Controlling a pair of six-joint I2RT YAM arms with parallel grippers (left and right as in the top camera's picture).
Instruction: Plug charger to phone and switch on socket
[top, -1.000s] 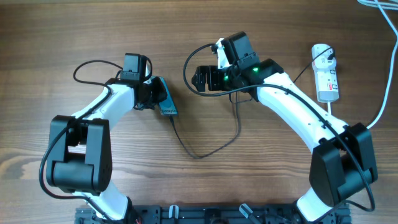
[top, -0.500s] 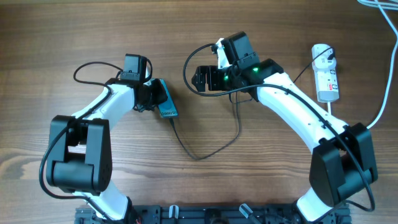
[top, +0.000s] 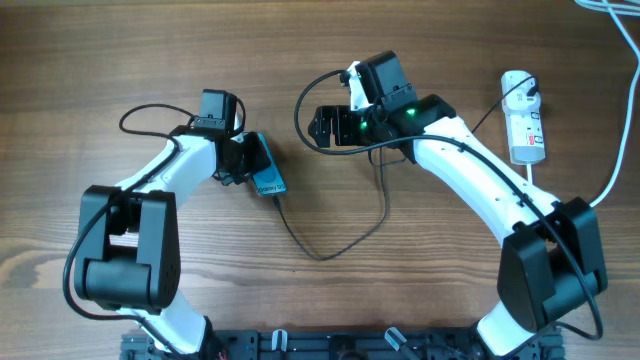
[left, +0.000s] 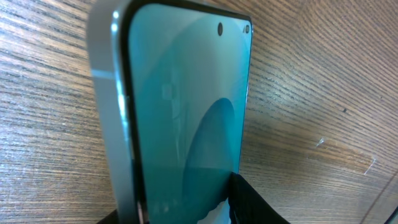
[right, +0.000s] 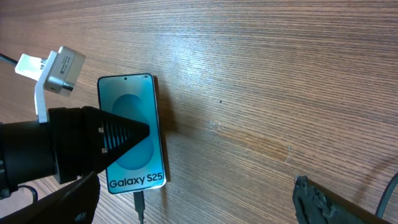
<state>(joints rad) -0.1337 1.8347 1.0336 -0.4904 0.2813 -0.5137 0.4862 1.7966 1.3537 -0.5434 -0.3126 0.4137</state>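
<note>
Your left tool (top: 247, 163) has nudged the 1 phone (top: 267, 177) a touch nearer the arm bases, and it is letting go of the phone. 1 charger (top: 330, 245) loops over the counter (top: 60, 60) from the phone's lower end. Your right tool (top: 320, 126) hangs released, well apart from the 1 socket (top: 523, 130).

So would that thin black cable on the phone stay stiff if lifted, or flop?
Probably floppy: the cable lies in loose curves across the table. It looks thin, so it should trail after the phone rather than resist. The slack would likely drag along the wood.
</note>
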